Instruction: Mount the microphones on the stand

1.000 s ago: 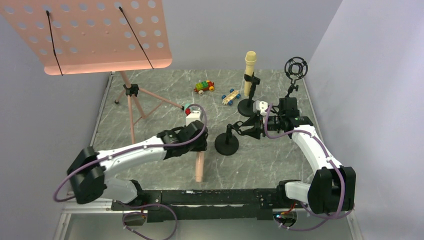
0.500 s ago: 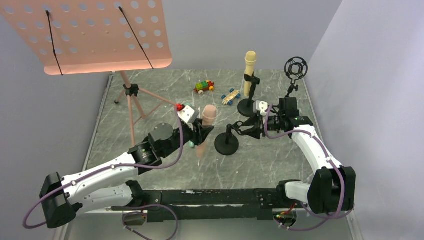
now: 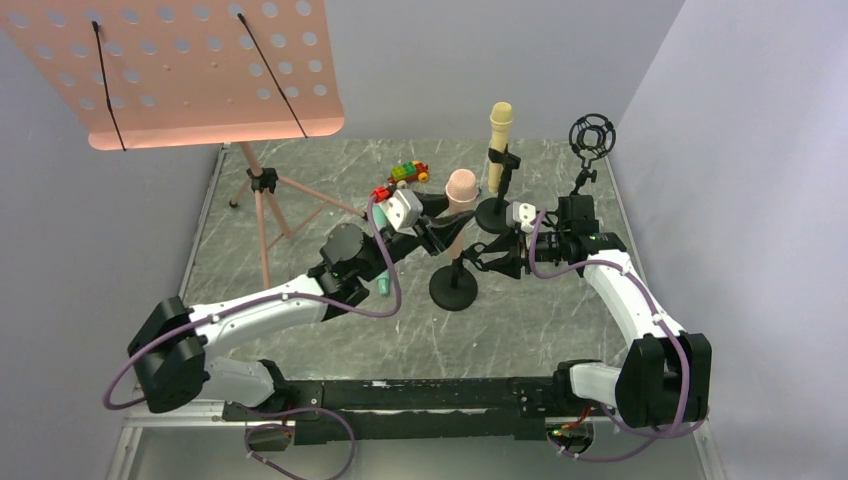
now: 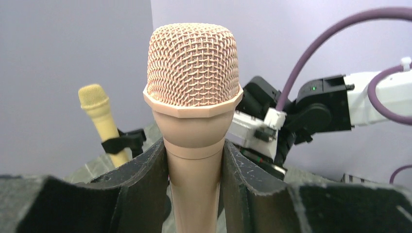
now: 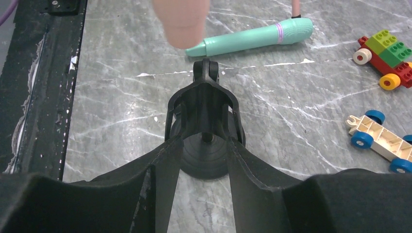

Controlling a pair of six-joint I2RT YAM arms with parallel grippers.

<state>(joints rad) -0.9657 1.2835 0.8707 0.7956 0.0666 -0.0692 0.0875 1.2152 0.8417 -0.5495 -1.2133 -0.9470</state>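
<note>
My left gripper (image 3: 438,232) is shut on the peach-pink microphone (image 3: 461,188), holding it upright with the mesh head on top (image 4: 193,73). The mic's lower end (image 5: 181,22) hangs just above and behind the clip (image 5: 204,104) of the short black stand (image 3: 454,290). My right gripper (image 5: 203,141) reaches part open to that clip from the right. The pale yellow microphone (image 3: 500,135) stands clipped in a second stand behind. The mint-green microphone (image 5: 252,38) lies flat on the table, mostly hidden under my left arm in the top view.
An empty ring-shaped shock mount (image 3: 592,137) stands at the back right. Two toy cars (image 5: 386,51) (image 5: 376,141) lie behind the stands. The pink music stand's tripod (image 3: 262,185) is at the back left, its desk overhanging that corner.
My left arm has lifted the peach-pink microphone off the table, turned it upright and carried it back and right to the stand. The right arm has not moved.
</note>
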